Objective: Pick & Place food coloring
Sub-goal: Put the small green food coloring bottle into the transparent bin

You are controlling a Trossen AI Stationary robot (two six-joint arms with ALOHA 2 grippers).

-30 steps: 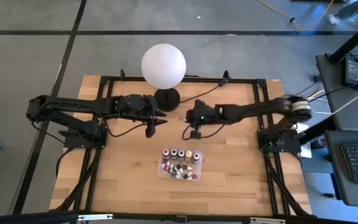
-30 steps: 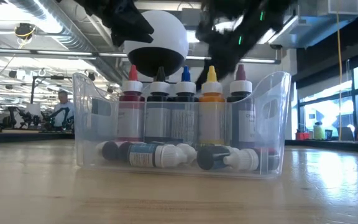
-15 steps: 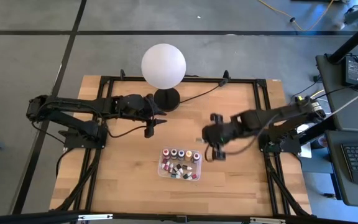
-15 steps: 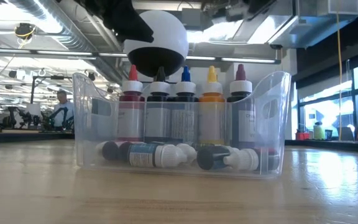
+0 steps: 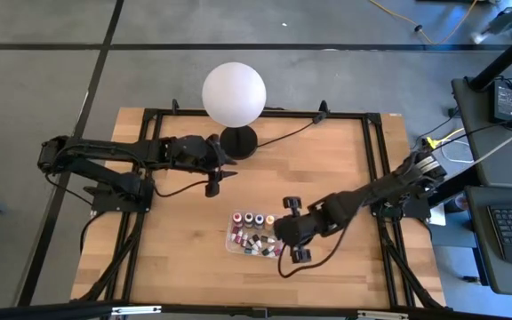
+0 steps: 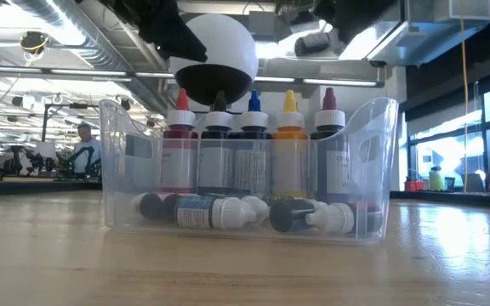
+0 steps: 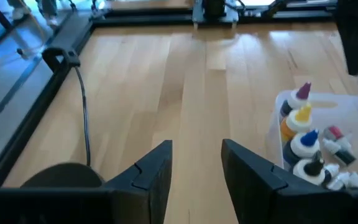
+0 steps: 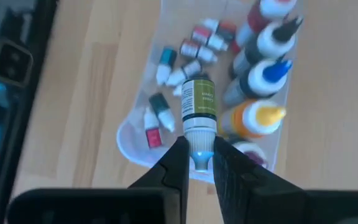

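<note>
One bottle in hand: we see a small food coloring bottle (image 8: 198,106) with a green label and a pale blue tip pinched by its cap end between the fingers of the right tool (image 8: 199,163), its body pointing out over the clear plastic tray (image 8: 127,142).
Other bottles: five stand upright in a row along one side of the tray, among them the yellow-capped bottle (image 6: 289,144) and the blue-capped bottle (image 6: 253,144); several smaller ones lie flat on the tray floor (image 8: 166,62).
Tray position: near the front middle of the bench (image 5: 327,276), well apart from the white globe lamp (image 5: 234,93).
Right tool: clenched on the bottle, hanging above the tray's right end in the high view (image 5: 293,233).
Left tool: fingers parted and holding nothing (image 7: 194,165), waiting over bare bench near the lamp base, apart from the tray.
Step in hand: we judge this to be the carry stage, with the held bottle just over the tray; whether it is going in or coming out we cannot tell.
Next move calls for: if placing, we would lower it into a free gap among the lying bottles, clear of the upright row so none topples, then release; if removing, lift clear of the tray wall first.
</note>
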